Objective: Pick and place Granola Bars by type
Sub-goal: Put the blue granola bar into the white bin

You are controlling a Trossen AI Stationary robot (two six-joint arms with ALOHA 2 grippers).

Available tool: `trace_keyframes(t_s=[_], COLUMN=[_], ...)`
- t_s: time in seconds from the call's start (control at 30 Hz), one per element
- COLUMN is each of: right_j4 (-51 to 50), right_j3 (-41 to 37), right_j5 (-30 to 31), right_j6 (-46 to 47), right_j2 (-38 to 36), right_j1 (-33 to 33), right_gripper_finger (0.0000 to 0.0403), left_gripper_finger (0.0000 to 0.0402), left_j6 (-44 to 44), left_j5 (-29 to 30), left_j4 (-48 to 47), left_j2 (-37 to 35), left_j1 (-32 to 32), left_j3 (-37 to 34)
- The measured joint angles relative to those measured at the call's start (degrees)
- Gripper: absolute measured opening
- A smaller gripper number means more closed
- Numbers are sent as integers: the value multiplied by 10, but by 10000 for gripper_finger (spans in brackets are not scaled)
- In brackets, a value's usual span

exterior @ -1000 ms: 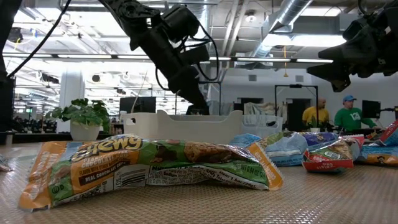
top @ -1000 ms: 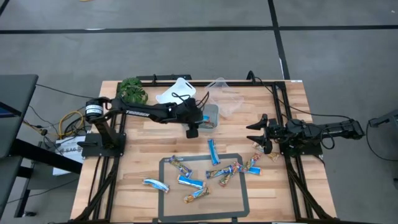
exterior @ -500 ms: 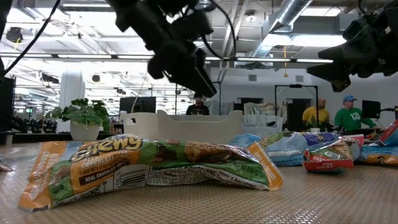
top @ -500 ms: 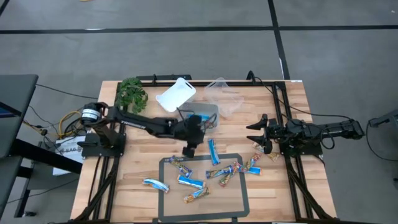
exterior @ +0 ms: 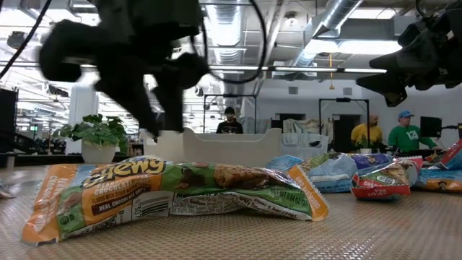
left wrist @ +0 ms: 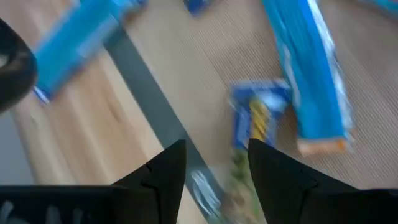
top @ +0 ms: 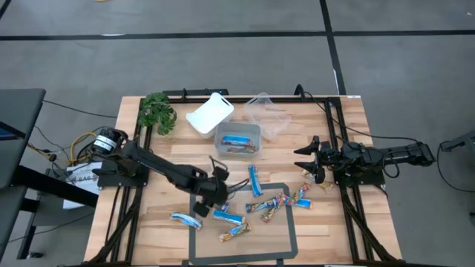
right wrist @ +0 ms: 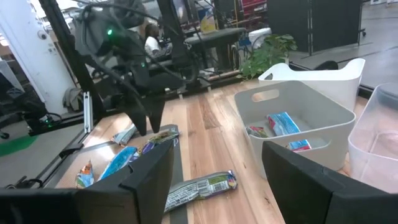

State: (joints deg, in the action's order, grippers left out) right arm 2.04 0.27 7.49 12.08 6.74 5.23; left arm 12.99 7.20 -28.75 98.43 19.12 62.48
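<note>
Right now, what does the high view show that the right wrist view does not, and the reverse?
Only the high view: the whole grey mat and the right arm waiting at the table's right edge. Only the right wrist view: the room beyond the table. Both: the left gripper above the granola bars, and the tub holding bars.

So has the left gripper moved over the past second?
Yes. In the high view the left gripper has swung away from the white tub and now sits at the mat's top-left corner, over a mixed-colour bar.
</note>
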Motion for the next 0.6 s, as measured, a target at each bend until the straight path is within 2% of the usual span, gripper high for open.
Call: trace_keyframes(t_s=[0.2,0.6], right_j4=[0,0], right_j3=[0,0], right_j5=[0,0], right_j6=[0,0], right_j2=[0,0], right_j1=[0,0], right_gripper_finger=[240,240], left_gripper_finger=[167,167], left_j6=[-37,-62], left_j5=[40,40], left_j4=[-40,-63], left_j2=[0,9], left_j1=[37,45], left_j3=[0,0])
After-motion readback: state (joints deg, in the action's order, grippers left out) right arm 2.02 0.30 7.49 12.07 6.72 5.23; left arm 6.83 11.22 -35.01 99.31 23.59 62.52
